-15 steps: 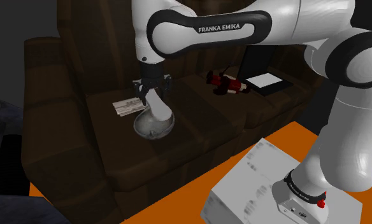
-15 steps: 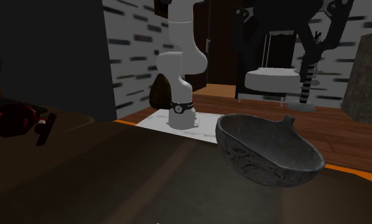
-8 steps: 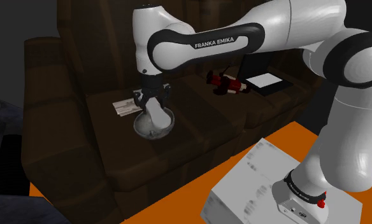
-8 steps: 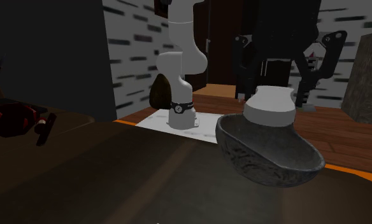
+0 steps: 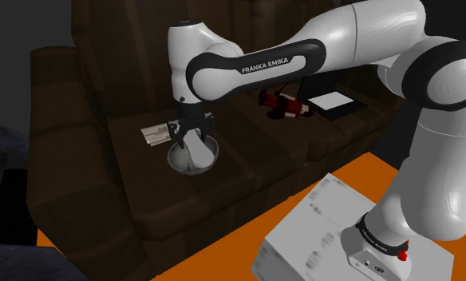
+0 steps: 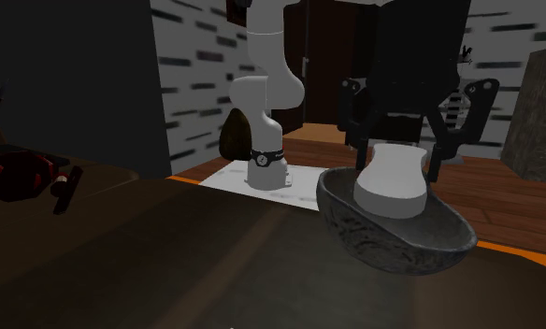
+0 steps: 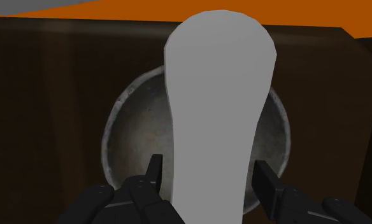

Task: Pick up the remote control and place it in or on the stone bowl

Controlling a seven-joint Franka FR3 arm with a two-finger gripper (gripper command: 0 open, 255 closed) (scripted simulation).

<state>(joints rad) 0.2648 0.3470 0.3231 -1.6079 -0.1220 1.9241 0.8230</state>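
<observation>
The gripper (image 7: pixel 209 170) pinches the white remote control (image 7: pixel 216 95) by its upper end. Its long axis points steeply down, lower end inside the grey stone bowl (image 7: pixel 116 121) directly beneath.

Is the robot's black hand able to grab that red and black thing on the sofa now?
Probably not. The black two-finger gripper is clasping the white rounded remote control in the grey stone bowl. The red and black object lies uncovered nearby, so afterwards likely yes.
</observation>
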